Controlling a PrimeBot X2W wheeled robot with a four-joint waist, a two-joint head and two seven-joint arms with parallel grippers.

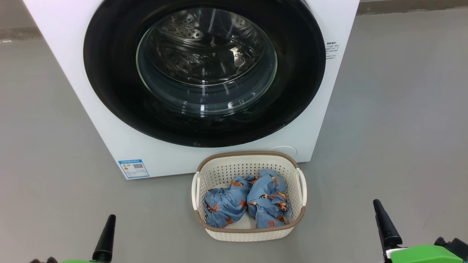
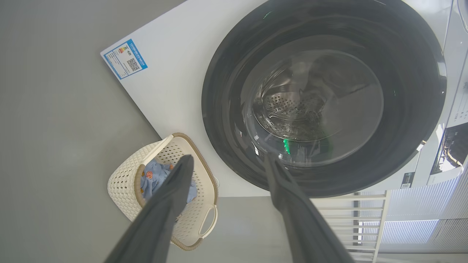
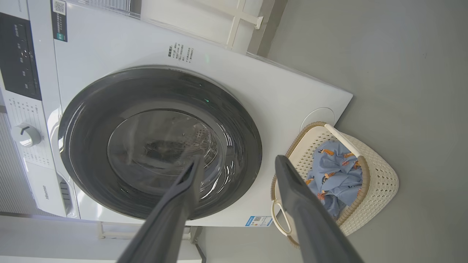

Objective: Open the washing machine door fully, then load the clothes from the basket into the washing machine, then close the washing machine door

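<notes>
The white washing machine [image 1: 69, 76] fills the upper head view. Its washing machine door [image 1: 109, 76] is shut flat against the front, and the steel drum shows through the glass window [image 1: 206, 62]. On the floor just in front stands the cream basket [image 1: 248, 155], holding the clothes: two crumpled light-blue printed garments [image 1: 226, 205] [image 1: 269, 200] side by side. My left gripper [image 2: 228, 157] is open and holds nothing, low at the left with one dark finger [image 1: 106, 237] pointing up. My right gripper [image 3: 239, 159] is open with nothing in it, low at the right of the basket [image 3: 376, 175].
Grey floor [image 1: 395, 128] lies to both sides of the machine and basket. A blue label [image 1: 134, 168] sits at the machine's lower left corner. The control panel [image 3: 18, 54] and a dial [image 3: 25, 134] are at the machine's top. A white railing [image 2: 351, 219] stands beside the machine.
</notes>
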